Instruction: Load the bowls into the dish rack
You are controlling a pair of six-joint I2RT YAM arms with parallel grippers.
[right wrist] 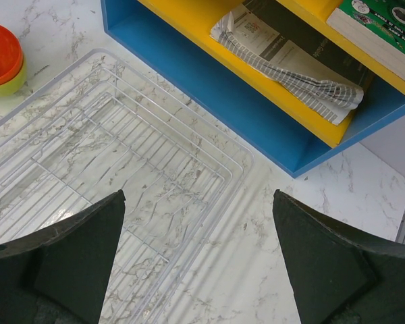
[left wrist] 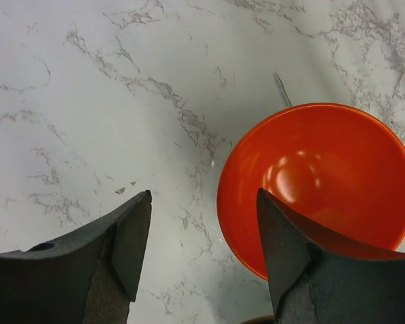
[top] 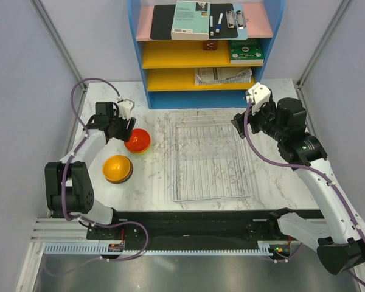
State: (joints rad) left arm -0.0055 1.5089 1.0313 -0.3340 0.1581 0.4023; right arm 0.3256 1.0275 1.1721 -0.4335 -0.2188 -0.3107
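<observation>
Jaws are spread on right gripper [right wrist: 197,196] and left gripper [left wrist: 202,196], the left set astride the rim of the glossy orange-red bowl [left wrist: 317,169]; the lime-green bowl [right wrist: 3,84] beneath is shown plainly only from right wrist (folded newspaper [right wrist: 290,61] print unreadable).

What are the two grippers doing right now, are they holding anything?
Left gripper: open, straddling the red bowl's rim, not clamped.
Right gripper: open, empty, above the dish rack.
</observation>
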